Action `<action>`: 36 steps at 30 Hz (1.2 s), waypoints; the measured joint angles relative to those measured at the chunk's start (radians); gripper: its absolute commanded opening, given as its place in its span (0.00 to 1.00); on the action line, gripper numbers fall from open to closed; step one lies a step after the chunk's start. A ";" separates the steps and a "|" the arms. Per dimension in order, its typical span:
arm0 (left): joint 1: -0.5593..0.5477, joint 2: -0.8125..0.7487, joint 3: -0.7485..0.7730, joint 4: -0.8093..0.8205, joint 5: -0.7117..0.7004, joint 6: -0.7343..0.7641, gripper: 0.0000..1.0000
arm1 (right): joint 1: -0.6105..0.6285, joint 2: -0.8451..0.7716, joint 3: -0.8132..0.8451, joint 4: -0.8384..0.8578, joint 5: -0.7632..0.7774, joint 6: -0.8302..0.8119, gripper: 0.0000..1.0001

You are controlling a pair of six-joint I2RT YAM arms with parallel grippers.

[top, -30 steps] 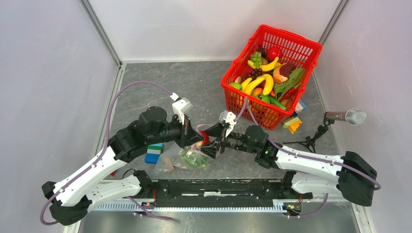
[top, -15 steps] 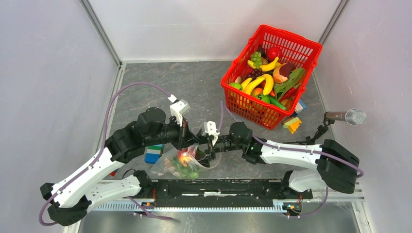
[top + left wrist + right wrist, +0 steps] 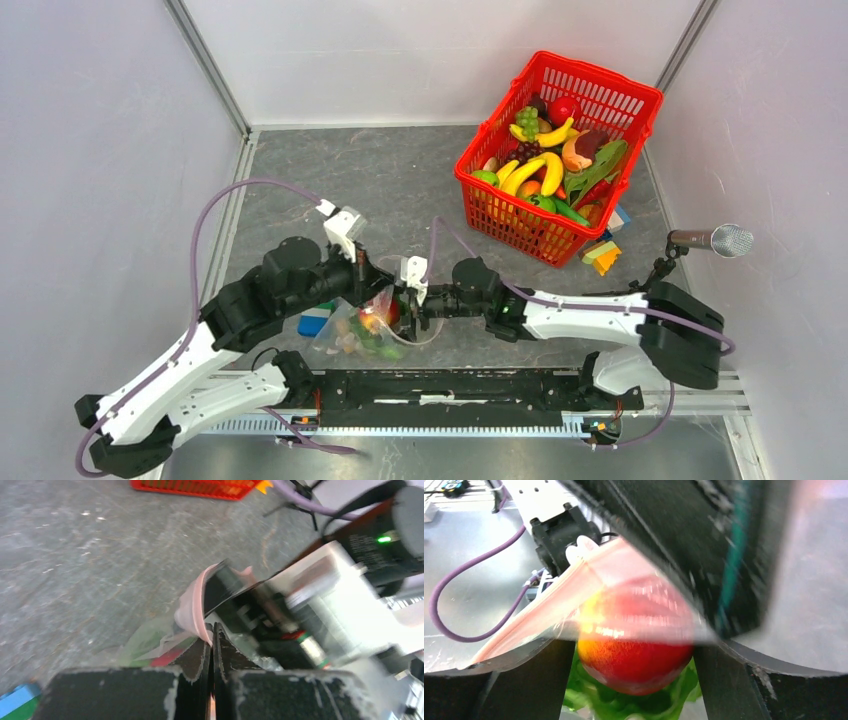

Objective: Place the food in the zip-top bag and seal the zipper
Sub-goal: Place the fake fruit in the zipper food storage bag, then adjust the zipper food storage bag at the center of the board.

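The clear zip-top bag (image 3: 350,335) lies in front of the arm bases with green lettuce (image 3: 589,700) and other food in it. My left gripper (image 3: 372,296) is shut on the bag's pink zipper strip (image 3: 194,611) and holds the mouth up; in the left wrist view the left gripper (image 3: 213,632) has its jaws pressed together. My right gripper (image 3: 408,312) reaches into the mouth from the right. In the right wrist view the right gripper (image 3: 634,652) has a red and yellow apple (image 3: 634,662) between its fingers, just above the lettuce.
A red mesh basket (image 3: 610,95) full of toy food stands at the back right; its edge also shows in the left wrist view (image 3: 190,487). A blue-green block (image 3: 316,322) lies left of the bag. Small blocks (image 3: 603,256) and a microphone on a stand (image 3: 712,240) are at the right.
Both grippers have moved a little left, the right one also nearer. The right gripper has carried the red apple down into the bag's mouth. The left gripper has kept its hold on the pink strip.
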 measured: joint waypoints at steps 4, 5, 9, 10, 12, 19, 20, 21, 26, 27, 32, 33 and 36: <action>0.000 -0.101 -0.044 0.006 -0.162 -0.010 0.02 | 0.000 -0.119 0.003 -0.118 0.093 -0.005 0.93; 0.000 -0.124 -0.054 0.008 -0.193 -0.014 0.02 | 0.001 -0.154 0.008 -0.143 0.103 -0.006 0.94; -0.016 -0.169 -0.082 0.048 -0.212 -0.039 0.02 | 0.006 -0.282 0.032 -0.181 0.143 0.002 0.94; -0.020 -0.163 -0.085 0.067 -0.206 -0.048 0.02 | 0.006 -0.305 0.032 -0.193 0.156 0.007 0.94; -0.021 -0.151 -0.091 0.090 -0.198 -0.062 0.02 | 0.006 -0.331 0.031 -0.229 0.182 0.020 0.93; -0.022 -0.132 -0.122 0.116 -0.196 -0.077 0.02 | 0.011 -0.359 0.010 -0.301 0.250 0.089 0.83; -0.022 -0.131 -0.126 0.116 -0.202 -0.076 0.02 | 0.014 -0.356 0.021 -0.331 0.275 0.095 0.82; -0.022 -0.127 -0.130 0.114 -0.212 -0.076 0.03 | 0.018 -0.346 0.042 -0.370 0.305 0.098 0.82; -0.003 -0.062 -0.113 0.057 -0.286 -0.033 0.02 | 0.028 -0.234 0.164 -0.513 0.417 0.093 0.84; -0.002 -0.043 -0.105 0.044 -0.301 -0.024 0.02 | 0.029 -0.206 0.189 -0.544 0.426 0.089 0.85; 0.001 -0.048 -0.117 0.027 -0.360 -0.019 0.02 | 0.047 -0.061 0.341 -0.746 0.492 0.067 0.86; 0.001 -0.070 -0.128 0.026 -0.376 -0.020 0.02 | 0.050 -0.053 0.350 -0.766 0.480 0.059 0.86; 0.001 -0.114 -0.149 0.016 -0.406 -0.020 0.02 | 0.058 -0.055 0.365 -0.802 0.398 0.036 0.74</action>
